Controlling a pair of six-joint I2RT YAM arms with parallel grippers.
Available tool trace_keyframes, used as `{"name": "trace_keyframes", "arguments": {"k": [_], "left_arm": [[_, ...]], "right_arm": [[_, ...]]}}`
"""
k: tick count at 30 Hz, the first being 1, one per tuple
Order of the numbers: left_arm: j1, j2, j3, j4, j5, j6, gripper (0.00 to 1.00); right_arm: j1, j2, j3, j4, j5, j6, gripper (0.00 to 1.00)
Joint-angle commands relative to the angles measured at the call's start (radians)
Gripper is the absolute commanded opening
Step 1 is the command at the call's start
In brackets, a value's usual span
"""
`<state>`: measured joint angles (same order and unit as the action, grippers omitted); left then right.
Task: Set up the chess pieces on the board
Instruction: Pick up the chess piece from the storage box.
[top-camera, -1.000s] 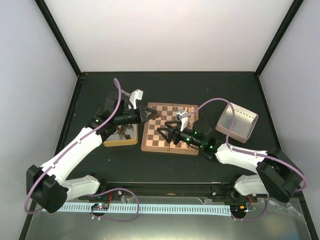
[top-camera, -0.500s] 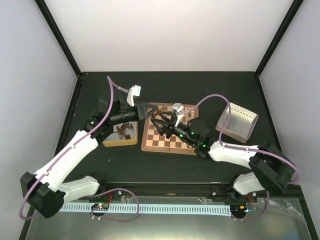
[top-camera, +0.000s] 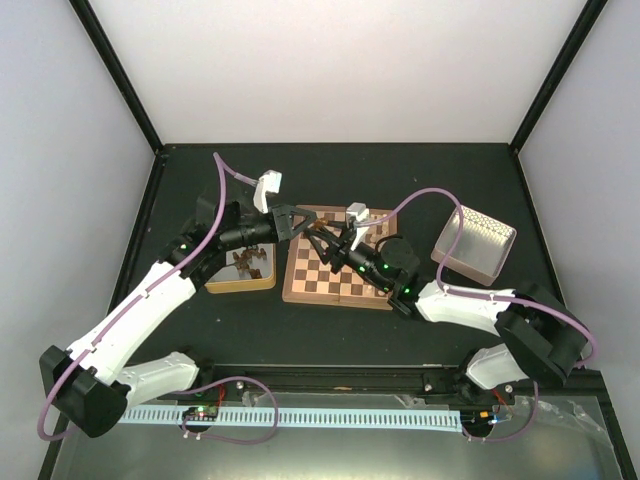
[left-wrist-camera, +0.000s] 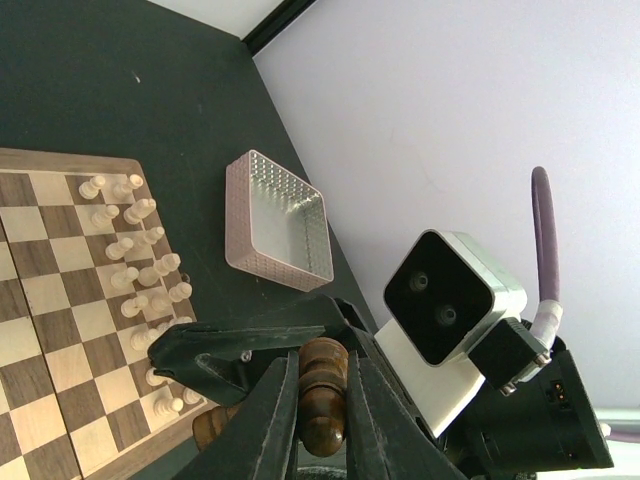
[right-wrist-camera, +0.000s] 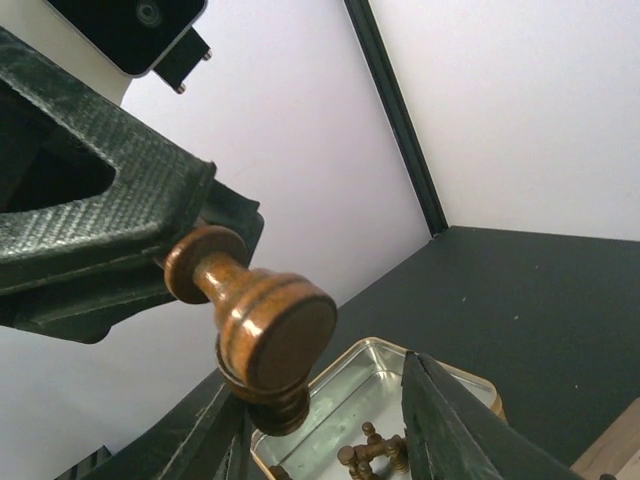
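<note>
Left gripper (left-wrist-camera: 322, 378): we are reading its two fingers as pressed together on a dark chess piece (right-wrist-camera: 262, 325), pinching it at one end.

Dark chess piece: it is hanging in the air over the far left corner of the board (top-camera: 310, 287), clear of the squares. Its free end is sticking out from the left fingers toward the right gripper (right-wrist-camera: 320, 400).

Right gripper: we are seeing its fingers spread, one standing on each side of the free end of the piece. One finger is showing a clear gap to the wood. The other is sitting just beside the piece, and we cannot tell whether it is touching.

Board: it is lying flat at the middle of the worktop (top-camera: 400, 175), with one edge facing the arm bases.

Pale chess pieces (left-wrist-camera: 140, 255): they are standing in two rows along the right edge of the board.

Tin (top-camera: 225, 282): it is lying on the worktop just beside the left edge of the board and is holding more dark pieces (right-wrist-camera: 365, 452).

Tray (top-camera: 473, 243): it is sitting on the worktop off the far right corner of the board, apart from it, toward the right edge of the worktop.

Arms: both are reaching in from the near edge of the worktop, with the grippers meeting nose to nose above the far left corner of the board.
</note>
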<state>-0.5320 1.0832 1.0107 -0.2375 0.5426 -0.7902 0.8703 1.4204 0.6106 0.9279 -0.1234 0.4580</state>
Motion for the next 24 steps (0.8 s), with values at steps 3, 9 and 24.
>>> {"name": "trace_keyframes", "arguments": {"k": [3,9,24], "left_arm": [[-0.005,-0.018,0.034,0.019,0.012,-0.010,0.08],[-0.005,-0.021,0.037,0.011,-0.015,-0.005,0.08],[-0.009,0.022,0.051,-0.240,-0.344,0.169,0.07]], "right_arm": [[0.009,-0.010,0.018,0.066,0.004,-0.019,0.32],[0.008,-0.037,0.001,0.016,0.022,-0.032,0.16],[-0.001,-0.273,-0.133,-0.303,0.327,-0.073,0.14]]}}
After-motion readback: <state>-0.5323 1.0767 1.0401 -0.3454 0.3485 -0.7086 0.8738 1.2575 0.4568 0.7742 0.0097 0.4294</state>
